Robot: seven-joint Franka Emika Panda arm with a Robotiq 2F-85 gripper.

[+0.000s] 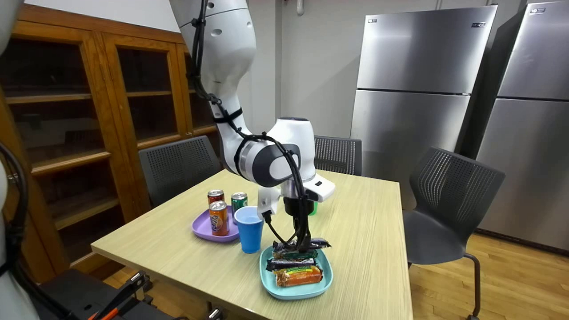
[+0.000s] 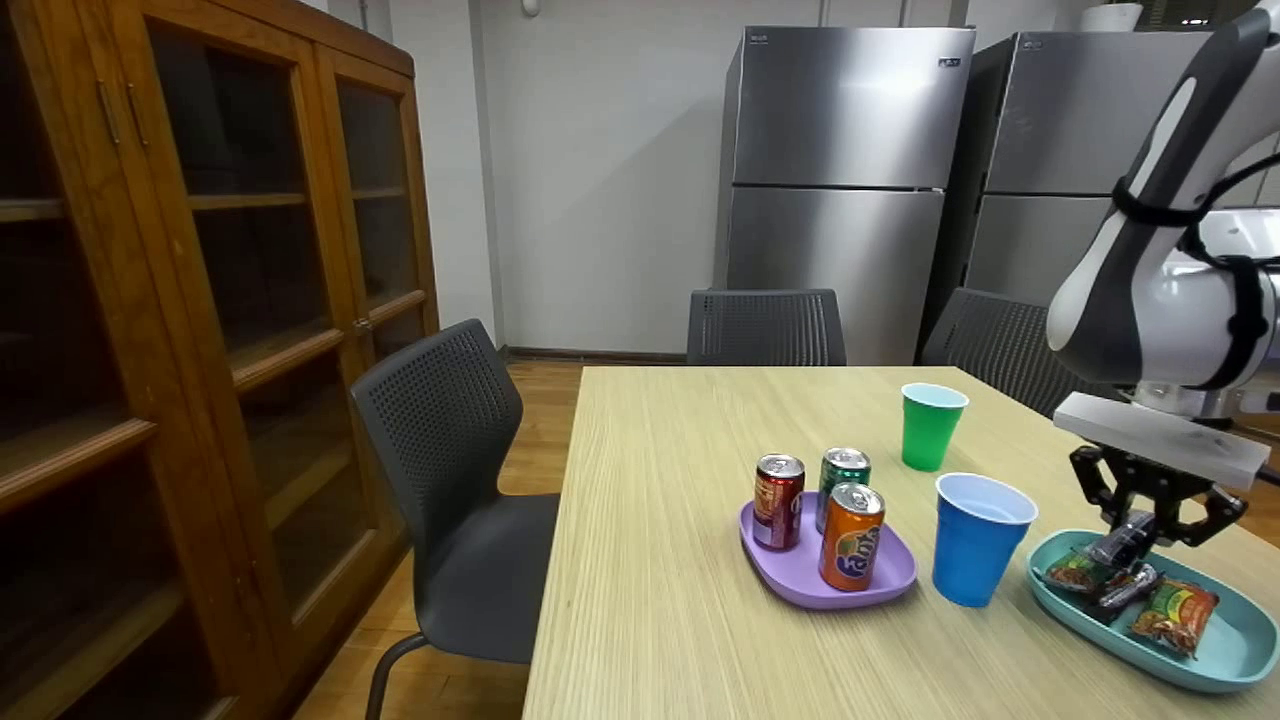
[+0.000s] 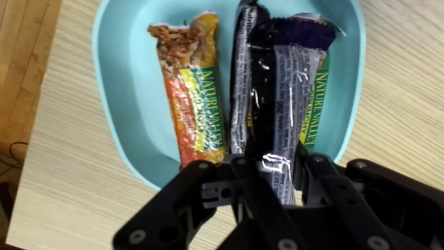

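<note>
Pinching gripper [image 3: 279, 163]: I have its jaws drawn in on the long sides of a purple-ended snack bar [image 3: 290, 90].
Snack bar: above the teal tray [image 3: 137, 114]; I judge it light, firm inside, slick and loose-skinned outside, apt to crumble under a hard squeeze.
Best hold: across its width on the firm body, as I have it, clear of the flimsy crimped end.
Neighbours: it covers part of a green Nature Valley Crunchy bar [image 3: 317, 104], with a black-wrapped bar [image 3: 241, 80] alongside; contact I cannot tell. An orange Nature Valley Crunchy bar [image 3: 194, 104] lies apart.
Blue cup [image 2: 980, 545]: near the tray.
Purple tray [image 2: 790, 585]: beyond, bearing an orange Fanta can [image 2: 852, 540], a dark red can [image 2: 778, 505] and a green can [image 2: 845, 465].
Green cup [image 2: 930, 435]: farther back.
Stainless refrigerators [image 2: 840, 240]: farthest off.
</note>
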